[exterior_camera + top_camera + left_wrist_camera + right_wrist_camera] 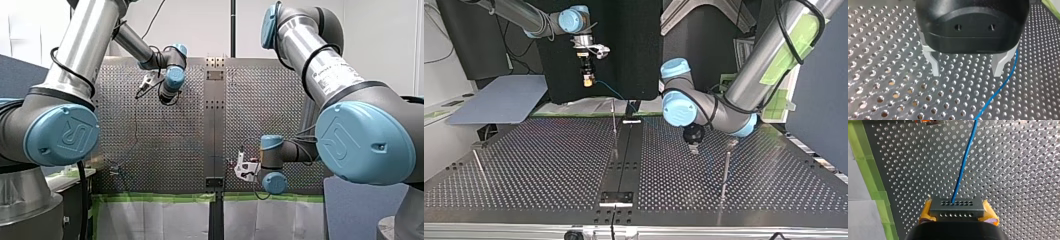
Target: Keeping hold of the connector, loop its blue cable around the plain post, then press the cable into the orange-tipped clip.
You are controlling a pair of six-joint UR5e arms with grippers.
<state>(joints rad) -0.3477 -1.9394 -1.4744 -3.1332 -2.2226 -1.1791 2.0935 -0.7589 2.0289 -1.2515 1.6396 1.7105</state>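
My right gripper [957,210] is shut on a grey connector [956,207], which sits between its yellow pads [926,212]. The blue cable [963,170] runs from the connector out over the perforated table, towards an orange-tipped clip [930,122] far ahead. In the top view this gripper [587,80] hangs high above the table's far edge, and the cable [611,92] trails down from it. My left gripper [967,72] stands open just above the table with nothing between its metal fingers [934,65]. The cable [998,92] lies on the plate beside one finger. In the top view the left gripper [694,146] is right of the middle.
Thin metal posts stand on the table: one near the centre rail [614,125], one at the top view's right [725,172], one at its left [479,167]. A dark rail [624,155] splits the plate. Green tape [870,182] marks the table's edge.
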